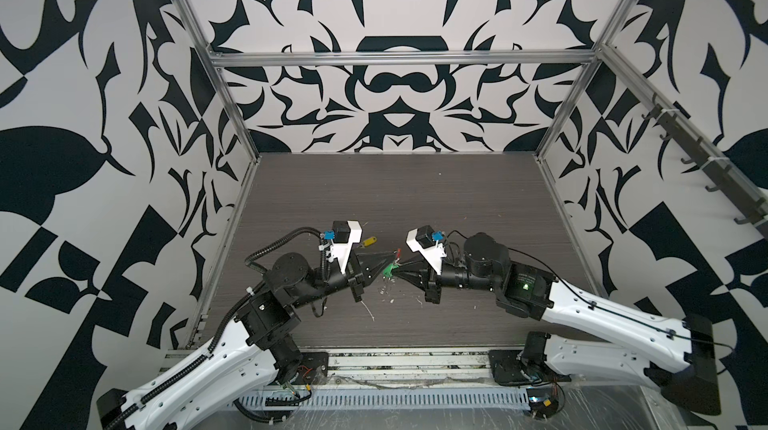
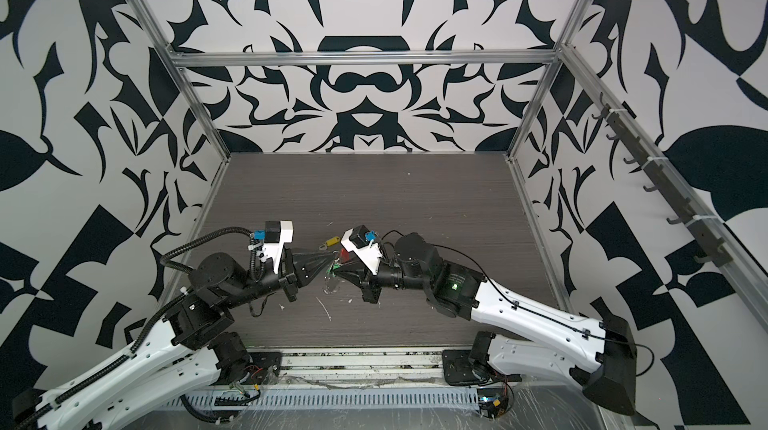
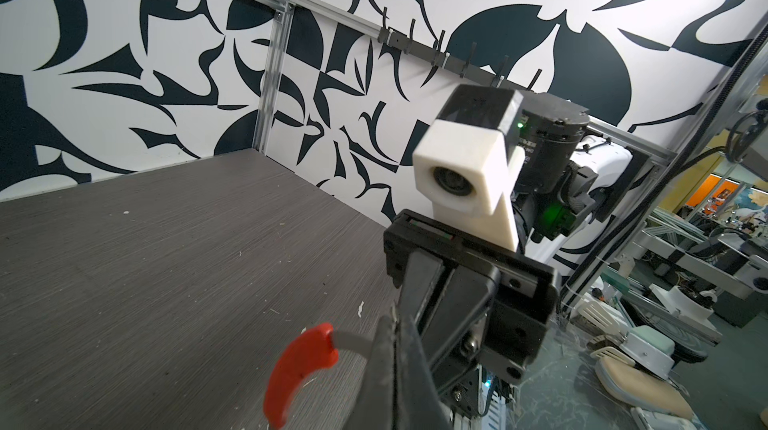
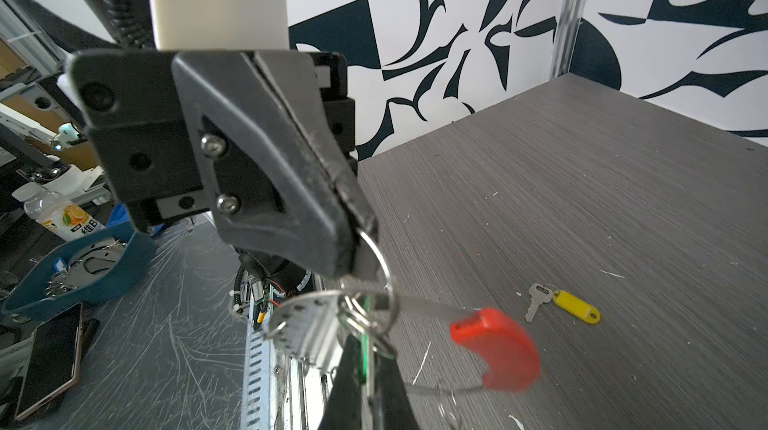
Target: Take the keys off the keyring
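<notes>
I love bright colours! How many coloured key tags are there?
2. The yellow tag lies flat on the table beside a small key. The green tag is up in the air, pinched in the right fingers. More could be hiding behind them.

Right gripper (image 4: 368, 345): my jaws are closed on the green tag (image 4: 365, 365), which stands edge-on between my fingers.
Left gripper (image 4: 360, 241): it faces me, its tips pinched on the keyring's wire.
Keyring (image 4: 424, 307): the wire curves from those tips to the red sleeve (image 4: 494, 349), then loops back under it toward my fingers.
Split rings (image 4: 357, 320): bunched just above my fingertips.
Silver key (image 4: 303, 328): hangs beside the rings, blurred.
Yellow tag (image 4: 575, 311): lies flat on the table (image 4: 582, 179), well apart from the keyring, with a small key (image 4: 538, 301) beside it.
Beyond the table: blue tray (image 4: 137, 266), bottle (image 4: 58, 212), phone (image 4: 50, 361).
</notes>
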### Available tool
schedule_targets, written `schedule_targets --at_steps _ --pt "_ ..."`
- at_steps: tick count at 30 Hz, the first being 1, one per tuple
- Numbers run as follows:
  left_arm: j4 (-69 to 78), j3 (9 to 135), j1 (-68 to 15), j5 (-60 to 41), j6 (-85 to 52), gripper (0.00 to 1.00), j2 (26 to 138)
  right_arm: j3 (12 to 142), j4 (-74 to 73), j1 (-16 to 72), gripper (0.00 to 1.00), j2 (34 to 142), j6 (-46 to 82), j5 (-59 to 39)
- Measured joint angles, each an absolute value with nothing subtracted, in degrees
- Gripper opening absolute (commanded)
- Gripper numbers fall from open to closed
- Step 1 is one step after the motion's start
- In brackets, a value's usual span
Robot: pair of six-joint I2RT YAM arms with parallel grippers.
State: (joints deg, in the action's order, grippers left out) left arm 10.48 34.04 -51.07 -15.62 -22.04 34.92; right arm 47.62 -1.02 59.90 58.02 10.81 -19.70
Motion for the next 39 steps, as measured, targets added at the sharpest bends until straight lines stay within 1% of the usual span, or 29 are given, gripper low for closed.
schedule_targets --at_steps 3,5,6,9,16,25,28,32,39 --pt "10.3 34.1 -51.1 -16.1 -21.6 0.00 34.9 47.6 1.7 60.1 0.29 56.5 10.0 -19.2" --pt "10.3 34.4 -51.1 -16.3 -21.3 0.00 34.8 47.7 5.3 60.2 0.37 54.7 9.3 -18.9" --pt "10.4 34.6 -51.1 -16.4 -21.2 0.00 34.6 47.8 6.9 60.2 0.39 53.8 8.8 -18.7" --pt "10.4 34.7 -51.1 -17.2 -21.0 0.00 34.5 49.3 10.4 60.2 0.41 51.1 7.9 -18.3" --pt "11.5 34.7 -51.1 -19.0 -21.0 0.00 35.2 52.4 6.6 60.2 0.42 49.3 7.1 -16.7" --pt "12.7 34.7 -51.1 -20.4 -21.0 0.00 34.9 51.7 0.9 60.0 0.40 53.3 8.3 -17.3" --pt "12.9 34.7 -51.1 -20.8 -21.0 0.00 34.9 50.9 -1.1 59.0 0.37 52.8 9.5 -19.2" --pt "13.4 34.7 -51.1 -21.1 -21.1 0.00 34.9 50.2 -4.2 56.1 0.29 52.7 12.5 -23.5" --pt "13.9 34.7 -51.1 -21.3 -21.1 0.00 34.8 49.3 -7.2 54.1 0.24 53.6 16.1 -29.3"
